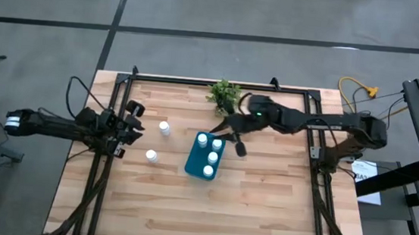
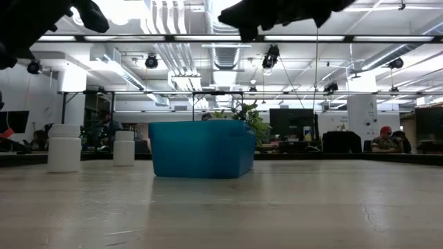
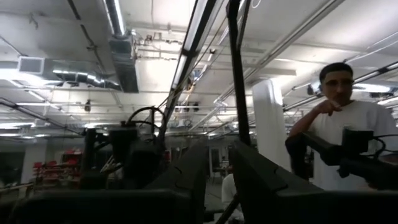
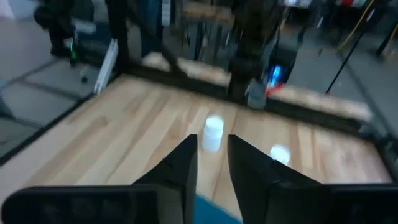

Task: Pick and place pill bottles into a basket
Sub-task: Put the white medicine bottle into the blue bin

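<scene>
The right gripper hangs in the air with its fingertips over the far end of the basket, and no bottle shows between its fingers. In the right wrist view these two fingers stand close together with only a narrow gap, and nothing is in that gap. The basket, a teal bin, lies about in the middle of the surface with its long side running from far to near, a little slanted. Inside it I count four white caps.

Two pill bottles stand upright on the surface outside the basket, both on its left side: the farther bottle and the nearer bottle. Their long axis is vertical, so I think fingers must come down from above and close around the body. From the right gripper both bottles lie to the left, across the basket, well apart from it. The left gripper is much nearer to them; it waits at the left edge of the surface, near the farther bottle. Its fingers are almost together and hold nothing.

I judge that the next bottle is easier for the left arm. The surface around both bottles is open. The small plant stands at the far edge, close to the right arm, and could be brushed.
</scene>
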Tool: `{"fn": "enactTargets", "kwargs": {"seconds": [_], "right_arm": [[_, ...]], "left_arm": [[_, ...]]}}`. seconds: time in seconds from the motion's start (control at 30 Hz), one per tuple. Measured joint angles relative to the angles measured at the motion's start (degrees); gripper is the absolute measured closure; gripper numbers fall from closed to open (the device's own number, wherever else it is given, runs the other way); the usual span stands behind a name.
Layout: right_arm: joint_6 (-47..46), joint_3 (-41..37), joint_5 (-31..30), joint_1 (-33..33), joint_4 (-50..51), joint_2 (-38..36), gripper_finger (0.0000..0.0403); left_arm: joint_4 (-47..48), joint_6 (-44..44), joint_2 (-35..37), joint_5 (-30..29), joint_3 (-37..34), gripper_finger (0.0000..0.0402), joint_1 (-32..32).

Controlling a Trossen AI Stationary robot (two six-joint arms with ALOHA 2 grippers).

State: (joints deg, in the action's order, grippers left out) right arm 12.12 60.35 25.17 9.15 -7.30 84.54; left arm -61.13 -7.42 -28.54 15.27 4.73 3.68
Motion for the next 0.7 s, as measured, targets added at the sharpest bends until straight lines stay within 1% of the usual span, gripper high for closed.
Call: {"fn": "enactTargets", "kwargs": {"seconds": [0.1,0.23,0.4,0.5,0.57,0.7], "right_arm": [[-1.50,-5.84,0.00,0.13,-6.07,-4.19,0.0340],[-2.55,-11.64,0.04,0.13,-12.34,-8.95,0.0351],[-3.30,-18.83,0.22,0.15,-21.17,-14.19,0.0368],[-4.16,-23.14,0.39,0.16,-28.86,-15.76,0.0377],[-4.94,-25.31,0.46,0.34,-32.28,-16.07,0.0383],[-6.01,-27.46,0.42,0.88,-34.92,-16.05,0.0392]], "left_arm": [[5.49,1.58,2.07,-2.26,-0.01,0.0342,0.01],[11.92,3.64,4.83,-3.66,-0.02,0.0342,0.00],[20.17,3.81,7.50,-5.44,-0.07,0.0342,0.01],[23.70,3.72,8.27,-5.58,-0.07,0.0342,0.00],[25.07,3.71,8.40,-5.57,-0.07,0.0342,0.00],[26.24,3.82,8.34,-5.58,-0.09,0.0342,0.01]]}}
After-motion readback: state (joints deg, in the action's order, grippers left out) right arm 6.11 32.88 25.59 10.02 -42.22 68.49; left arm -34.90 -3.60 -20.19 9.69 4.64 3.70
